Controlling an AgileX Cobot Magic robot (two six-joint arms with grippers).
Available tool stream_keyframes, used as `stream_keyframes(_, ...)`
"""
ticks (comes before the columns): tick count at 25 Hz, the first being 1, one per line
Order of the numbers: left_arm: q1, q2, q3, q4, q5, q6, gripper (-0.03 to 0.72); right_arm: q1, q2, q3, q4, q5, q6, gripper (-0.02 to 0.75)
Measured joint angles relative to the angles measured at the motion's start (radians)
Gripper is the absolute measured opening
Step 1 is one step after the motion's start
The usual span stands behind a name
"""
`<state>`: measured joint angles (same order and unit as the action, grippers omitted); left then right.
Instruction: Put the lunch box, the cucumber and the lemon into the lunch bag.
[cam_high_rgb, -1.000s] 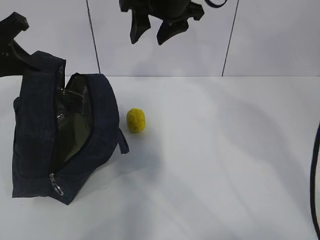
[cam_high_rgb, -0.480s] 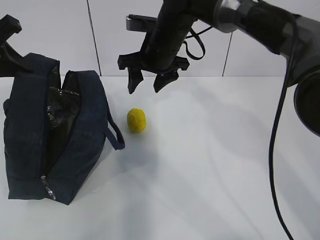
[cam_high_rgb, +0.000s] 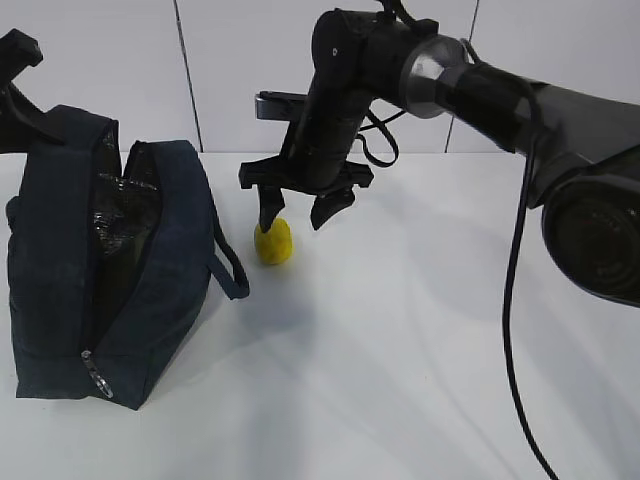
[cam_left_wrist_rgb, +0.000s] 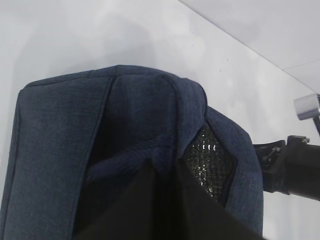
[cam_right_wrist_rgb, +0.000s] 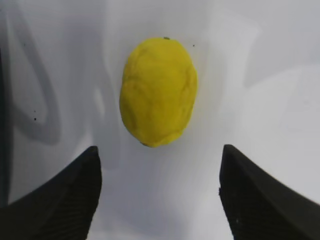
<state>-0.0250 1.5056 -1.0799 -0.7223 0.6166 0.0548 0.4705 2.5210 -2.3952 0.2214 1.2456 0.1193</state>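
The navy lunch bag (cam_high_rgb: 110, 270) stands at the left with its top zipper open and silver lining showing. My left gripper (cam_high_rgb: 30, 105) is shut on the bag's far top rim; in the left wrist view its dark fingers (cam_left_wrist_rgb: 145, 200) pinch the bag's (cam_left_wrist_rgb: 65, 130) fabric. The yellow lemon (cam_high_rgb: 273, 241) lies on the table just right of the bag. My right gripper (cam_high_rgb: 297, 215) is open and hangs just above the lemon, one finger on each side. In the right wrist view the lemon (cam_right_wrist_rgb: 158, 92) lies ahead of the open right gripper (cam_right_wrist_rgb: 160, 150). The lunch box and cucumber are out of view.
The white table (cam_high_rgb: 430, 350) meets a white tiled wall at the back. The bag's strap handle (cam_high_rgb: 230, 275) loops out towards the lemon. The silver zipper pull (cam_high_rgb: 100, 375) hangs at the bag's near end. The right arm's black cable (cam_high_rgb: 515, 300) hangs down at the right.
My right arm has come down from above and now hangs open right over the lemon. The bag was pulled more upright a second ago and has since stayed still.
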Motion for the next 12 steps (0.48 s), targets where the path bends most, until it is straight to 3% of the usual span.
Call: stream_keyframes(12, 0.000, 0.000, 0.000, 0.000, -0.002, 0.000, 0.025, 0.004, 0.031, 0.000, 0.037, -0.101, 0.015, 0.571)
